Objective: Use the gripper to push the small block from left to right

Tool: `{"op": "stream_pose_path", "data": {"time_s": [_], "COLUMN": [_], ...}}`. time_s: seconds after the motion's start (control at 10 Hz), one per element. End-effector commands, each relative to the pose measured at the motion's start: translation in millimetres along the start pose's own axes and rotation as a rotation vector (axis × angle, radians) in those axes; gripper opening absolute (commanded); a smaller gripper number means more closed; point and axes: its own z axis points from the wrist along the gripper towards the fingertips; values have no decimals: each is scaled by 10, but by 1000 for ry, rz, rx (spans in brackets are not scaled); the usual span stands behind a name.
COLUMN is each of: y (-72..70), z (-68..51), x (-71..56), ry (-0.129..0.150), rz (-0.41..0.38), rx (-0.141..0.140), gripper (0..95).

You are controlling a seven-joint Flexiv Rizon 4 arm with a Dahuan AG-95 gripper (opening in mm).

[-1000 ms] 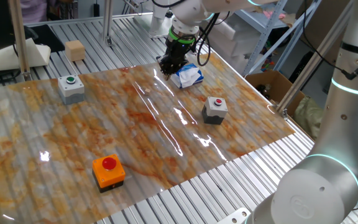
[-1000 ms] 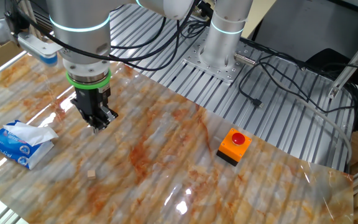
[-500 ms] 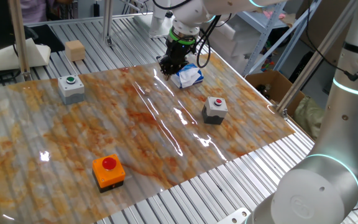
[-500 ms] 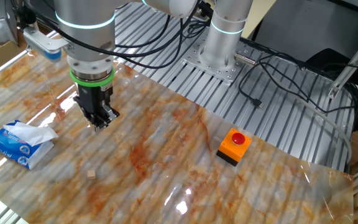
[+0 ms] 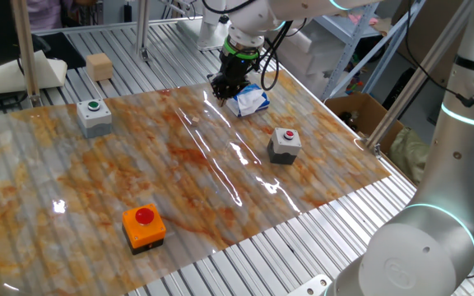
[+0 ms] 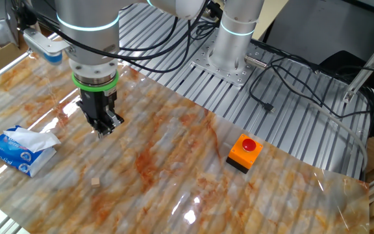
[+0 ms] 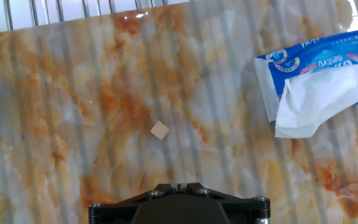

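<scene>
Black gripper (image 6: 102, 130) fingers are pressed together, holding nothing, pointing straight down well above the marbled mat (image 6: 174, 169). On the mat lies the small block (image 6: 95, 182), a tiny tan cube apart from the fingers and not touching them. A blue tissue pack (image 6: 21, 151) sits off to one side. An orange box with a red button (image 6: 244, 153) is well apart.

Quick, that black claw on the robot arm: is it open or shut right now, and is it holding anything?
Black fingered claw: shut, holding nothing. The small tan wooden cube lies apart from it on the marbled mat.
</scene>
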Motion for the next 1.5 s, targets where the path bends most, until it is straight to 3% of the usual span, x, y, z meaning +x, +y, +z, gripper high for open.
{"op": "stream_pose_path", "data": {"time_s": [0.1, 0.5, 1.0, 1.5], "y": [1, -85, -150, -165], "z": [2, 41, 114, 309], "x": [-9, -152, -508, -639], "ry": [-10, -10, -7, 5], "rz": [-6, -32, -38, -54], "rx": [2, 5, 11, 12], "gripper": [0, 0, 0, 0]}}
